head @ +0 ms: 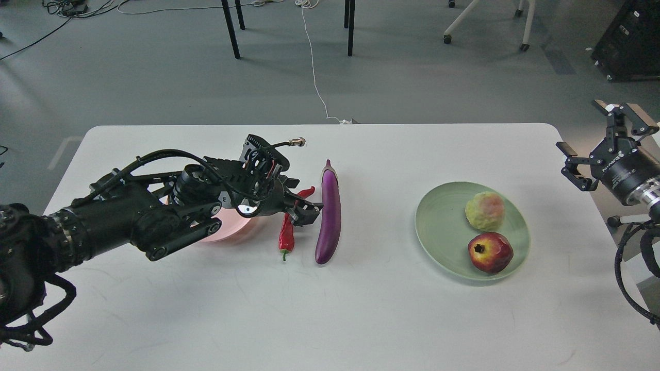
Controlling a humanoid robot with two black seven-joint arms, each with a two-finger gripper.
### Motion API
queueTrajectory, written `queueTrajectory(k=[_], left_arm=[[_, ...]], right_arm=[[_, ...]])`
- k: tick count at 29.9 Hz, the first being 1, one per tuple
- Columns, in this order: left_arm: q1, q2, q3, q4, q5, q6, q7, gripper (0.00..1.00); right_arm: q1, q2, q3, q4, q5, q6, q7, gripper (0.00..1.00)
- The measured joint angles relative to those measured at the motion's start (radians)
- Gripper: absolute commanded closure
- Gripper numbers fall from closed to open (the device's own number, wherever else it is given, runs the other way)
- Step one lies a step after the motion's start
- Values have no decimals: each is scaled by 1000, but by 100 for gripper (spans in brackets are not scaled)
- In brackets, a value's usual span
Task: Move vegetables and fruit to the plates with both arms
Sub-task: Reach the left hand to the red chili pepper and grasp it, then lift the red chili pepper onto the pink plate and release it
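A white table (pixel 319 319) fills most of the head view, with grey floor beyond it at 12 o'clock. The left arm (pixel 129 216) reaches in from 9 o'clock across the table and covers most of the pink plate (pixel 227 232), of which only a sliver shows under the wrist. The right arm (pixel 631 172) stands at the 3 o'clock edge, off the table's corner. The green plate (pixel 443 226) lies at 3 o'clock from the table's middle, well apart from the pink one. The eggplant (pixel 329 216) lies on the bare table between the plates, its length running 12 to 6 o'clock. On the green plate the pomegranate (pixel 490 252) sits at 6 o'clock, and the yellow-green fruit (pixel 485 211) just beside it at 12 o'clock. The left gripper (pixel 304 206) is over the chili (pixel 286 234), its fingers spread a little with the chili's upper part between them; whether they press on it cannot be told. The chili lies on the table just at 9 o'clock of the eggplant. The right gripper (pixel 606 141) is raised with its fingers wide apart, holding nothing.
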Motion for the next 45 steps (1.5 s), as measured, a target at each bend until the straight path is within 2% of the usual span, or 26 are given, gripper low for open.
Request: queueTrajectory(k=[5,12,14,17,20,22,32,38,45], left_arm=[[11,-2,1,19,18,1,0,26],[29,-1,2,26,22,0,-2,37],[33,-1,2,27,22,-1,-2,47],[38,0,2,30,23,-3,-2,72],[42,0,2,30,26,-5,-2,85],[42,-2,2,29,27,-5,-2,90],[10,45,-16,-36,9,-5,-6,91],[-48,147,-18,-73,-48,-5,-13,90],[-38,297,-10,-74,-56,3,-21,84]], right_arm=[[-1,0,-1,0,0,0,0,1],[-6,-1,-1,0,-1,0,0,1],[-6,-1,-1,0,-1,0,0,1],[-8,-1,-1,0,-2,0,0,1],[-8,-1,-1,0,-3,0,0,1],[-8,0,-1,0,-3,0,0,1],[-13,-1,-1,1,-3,0,0,1],[-14,0,-2,2,-3,0,0,1],[-15,3,-2,2,-4,0,0,1]])
